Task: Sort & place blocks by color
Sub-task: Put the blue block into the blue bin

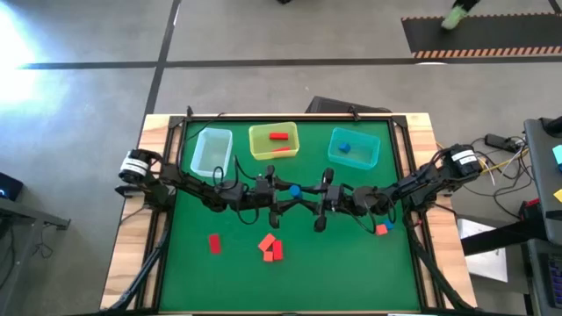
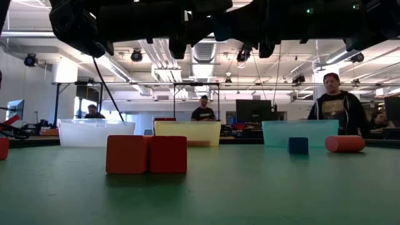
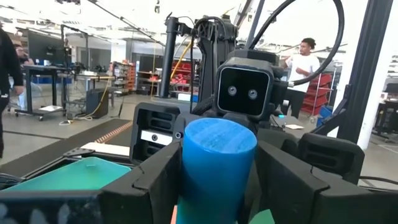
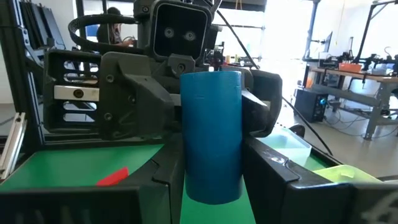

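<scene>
A blue cylinder block [image 1: 294, 189] stands upright in the air over the middle of the green mat, between my two grippers, which meet there from either side. My left gripper [image 3: 214, 171] is closing on it and my right gripper [image 4: 211, 171] is shut on it. Red blocks lie on the mat: one [image 1: 214, 243] near left, a small cluster [image 1: 270, 247] near the middle. An orange-red block with a blue one beside it [image 1: 381, 228] lies at the right. A red block [image 1: 278, 137] is in the yellow bin and a blue block [image 1: 344, 147] in the teal bin. My left gripper is closing on the cylinder's round side [image 3: 186, 174] with its two fingers, coming level from the table's left. The cylinder stands upright and its top [image 3: 219, 132] rises above the fingers. Its lower end is out of this view. My right gripper has the cylinder's lower part [image 4: 211, 180] between its two fingers, coming level from the table's right. The cylinder is upright, its bottom end [image 4: 211, 200] clear of the mat. The left gripper's fingers [image 4: 146, 99] are around it higher up.
Three bins stand in a row at the mat's far edge: clear [image 1: 212, 151], yellow [image 1: 274, 140], teal [image 1: 353, 147]. Cables run along both arms. People stand in the room beyond the table. Bare mat lies along the near edge.
</scene>
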`<state>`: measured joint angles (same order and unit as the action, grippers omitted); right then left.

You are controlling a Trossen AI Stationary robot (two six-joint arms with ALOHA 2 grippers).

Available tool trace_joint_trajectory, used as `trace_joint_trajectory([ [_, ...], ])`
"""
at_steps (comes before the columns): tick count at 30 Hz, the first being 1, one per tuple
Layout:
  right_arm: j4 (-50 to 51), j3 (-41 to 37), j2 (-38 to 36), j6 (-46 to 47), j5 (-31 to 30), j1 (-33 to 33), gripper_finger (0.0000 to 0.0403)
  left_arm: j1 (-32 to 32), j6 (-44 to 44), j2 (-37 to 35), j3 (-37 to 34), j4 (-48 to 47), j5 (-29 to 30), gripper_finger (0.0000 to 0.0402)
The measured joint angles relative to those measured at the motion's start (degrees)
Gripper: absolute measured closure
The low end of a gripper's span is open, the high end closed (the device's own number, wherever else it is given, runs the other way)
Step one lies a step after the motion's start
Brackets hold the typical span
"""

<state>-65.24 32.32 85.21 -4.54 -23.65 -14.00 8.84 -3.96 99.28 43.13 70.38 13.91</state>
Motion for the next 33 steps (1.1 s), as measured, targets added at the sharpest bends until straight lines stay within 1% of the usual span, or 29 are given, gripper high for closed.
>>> trace_joint_trajectory([
  [2, -0.02, 0.0, 0.0, 0.0, 0.03, 0.0, 0.0289, -0.07, 0.03, -0.12, 0.0, 0.01, 0.0, 0.0228],
  [6, 0.01, 0.0, 0.0, 0.5, -0.23, -0.02, 0.0289, -0.13, 0.49, -0.18, -0.02, -0.15, 0.11, 0.0276],
  [7, 0.01, 0.0, 0.0, 0.61, -0.34, -0.02, 0.0289, -0.15, 0.54, -0.23, -0.02, -0.27, 0.11, 0.0281],
  [10, 0.15, 0.0, 0.0, 0.91, -0.36, 0.0, 0.0286, -0.15, 0.44, -0.25, -0.04, -0.32, 0.13, 0.0281],
  [16, 0.67, -0.02, 0.0, 0.99, -0.52, 0.04, 0.0229, -0.24, -0.45, -0.33, -0.2, -0.77, 1.6, 0.0281],
  [18, 1.14, -0.02, -0.09, 1.31, -0.56, 0.07, 0.0216, -0.26, -0.45, -0.51, -0.3, -0.73, 1.85, 0.0281],
  [23, 3.77, -0.02, -1.61, 2.35, -0.63, 0.04, 0.0208, -0.49, -0.41, -1.1, -0.44, -1.01, 3.21, 0.0281],
  [26, 7.27, -0.02, -3.82, 3.1, -1.35, 0.0, 0.0206, -0.63, -0.42, -1.67, -0.55, -2.64, 3.8, 0.0281],
  [28, 11.66, -0.02, -5.97, 4.55, -2.07, 0.0, 0.0206, -0.63, -0.4, -2.71, -0.68, -5.39, 5.79, 0.0281],
  [31, 19.93, -0.02, -9.86, 8.52, -3.06, 0.01, 0.0206, -0.89, -0.48, -5.69, -1.04, -12.37, 9.89, 0.0281],
  [33, 26.19, -0.02, -12.62, 11.8, -5.24, 0.0, 0.0206, -1.34, -1.66, -8.77, -1.18, -19.67, 13.12, 0.0281],
])
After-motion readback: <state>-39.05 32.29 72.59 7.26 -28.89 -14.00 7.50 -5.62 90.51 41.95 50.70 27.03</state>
